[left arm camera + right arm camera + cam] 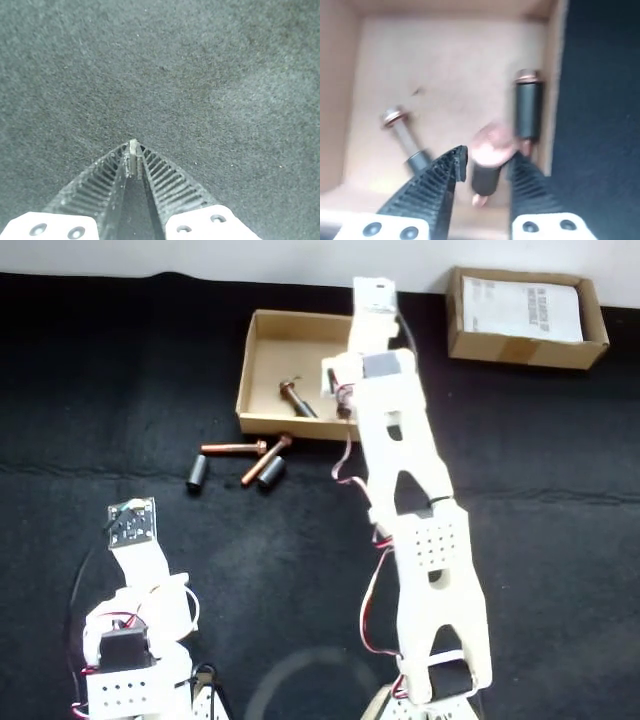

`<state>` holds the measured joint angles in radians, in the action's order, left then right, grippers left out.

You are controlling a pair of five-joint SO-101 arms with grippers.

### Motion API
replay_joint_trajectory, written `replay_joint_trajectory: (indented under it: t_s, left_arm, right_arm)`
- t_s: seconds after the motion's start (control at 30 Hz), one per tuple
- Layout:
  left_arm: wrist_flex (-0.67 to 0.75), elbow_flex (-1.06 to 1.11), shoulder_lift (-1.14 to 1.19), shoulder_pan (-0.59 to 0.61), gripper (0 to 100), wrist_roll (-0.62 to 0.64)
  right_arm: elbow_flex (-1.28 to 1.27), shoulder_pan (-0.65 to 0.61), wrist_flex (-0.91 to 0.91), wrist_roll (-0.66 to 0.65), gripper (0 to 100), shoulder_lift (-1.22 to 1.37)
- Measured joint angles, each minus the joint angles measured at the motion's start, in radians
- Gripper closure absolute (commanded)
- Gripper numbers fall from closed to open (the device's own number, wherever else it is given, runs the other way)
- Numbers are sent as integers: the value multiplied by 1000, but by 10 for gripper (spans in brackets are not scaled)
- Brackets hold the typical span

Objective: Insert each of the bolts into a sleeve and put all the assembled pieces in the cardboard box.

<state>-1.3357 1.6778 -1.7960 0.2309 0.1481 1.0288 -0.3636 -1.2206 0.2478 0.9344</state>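
Hovering over the fuzzy black felt worktop (pixel 210 75), left claw (pixel 133 148) is pressed together. Right claw (pixel 490 155) is spread above the cardboard box (pixel 445 45). A blurred copper bolt in black sleeve (pixel 485 180) sits between its ribbed fingers (pixel 440 175), contact unclear. Two loose bolts (pixel 232 448) and two cylindrical sleeves (pixel 197 471) lie outside the box.

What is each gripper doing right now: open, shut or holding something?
Left gripper: shut, empty.
Right gripper: open over the box, an assembled piece loose between its jaws.

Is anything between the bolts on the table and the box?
Nothing on the cloth: the bolts lie right by the front wall of the box. The right tool hangs open above the box.
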Motion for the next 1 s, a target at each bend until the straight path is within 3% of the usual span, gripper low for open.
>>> replay_joint_trajectory:
  t_s: [0.1,0.53,1.0]
  left_arm:
    - [0,0,0,0,991,0]
    - [0,0,0,0,991,0]
    - [0,0,0,0,991,0]
  right_arm:
    - [44,-38,-75,-8,678,0]
    - [585,-68,-500,-12,677,-3]
    - [617,-144,-532,-12,677,-92]
